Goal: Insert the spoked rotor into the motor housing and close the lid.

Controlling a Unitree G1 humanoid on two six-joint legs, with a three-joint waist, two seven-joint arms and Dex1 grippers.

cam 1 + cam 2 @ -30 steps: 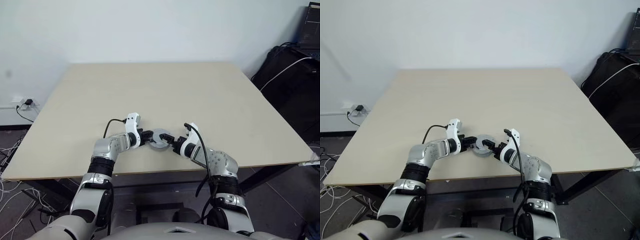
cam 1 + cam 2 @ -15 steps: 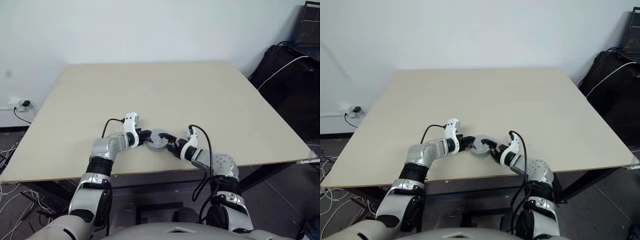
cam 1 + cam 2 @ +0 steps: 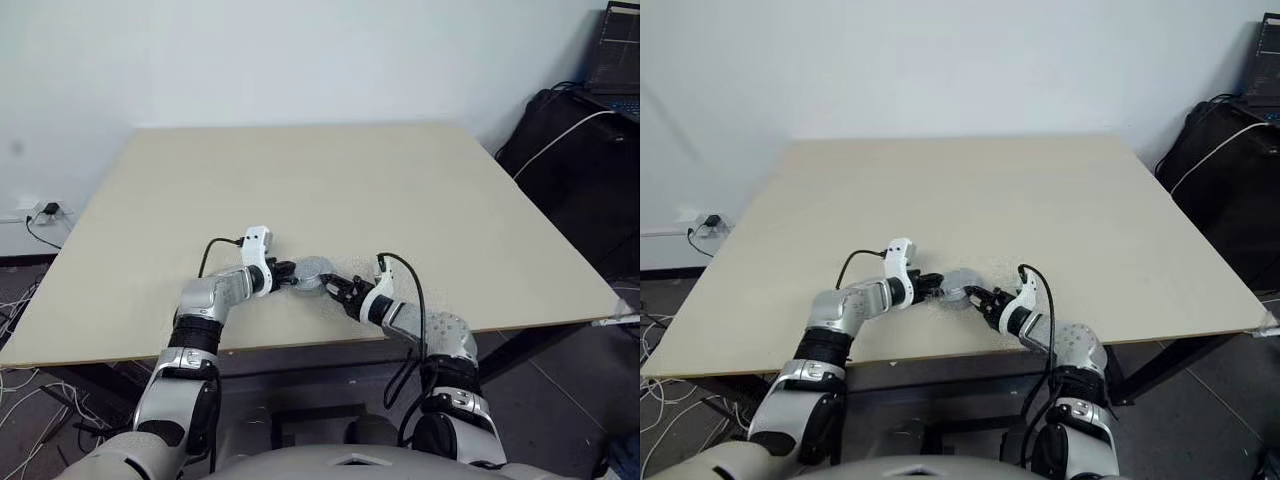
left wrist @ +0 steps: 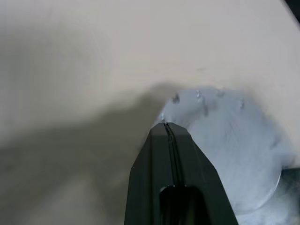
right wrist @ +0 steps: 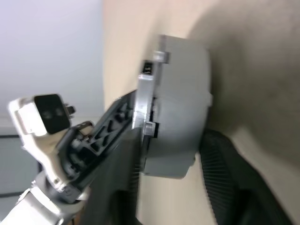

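Note:
A round silver drum (image 3: 311, 270) rests near the table's front edge between both grippers. I take it for the motor housing (image 5: 183, 103), with the lid (image 4: 234, 150) as its smooth silver face; no windings show. The spoked rotor is hidden. My left gripper (image 3: 290, 272) is shut, and its tip (image 4: 165, 124) rests against the lid's rim. My right gripper (image 3: 331, 285) comes from the other side. Its fingers (image 5: 225, 178) straddle the drum and are closing on it. The left gripper (image 5: 108, 131) meets the drum's flange in the right wrist view.
The beige table (image 3: 330, 180) stretches far beyond the grippers, and its front edge (image 3: 300, 345) lies just below them. A black bag with a white cable (image 3: 580, 140) stands off the right side. A socket is on the wall and cables (image 3: 45, 210) lie on the floor at left.
My right gripper has rolled and its jaws have narrowed from wide open onto the drum. The drum sits slightly farther left. The left gripper has stayed put.

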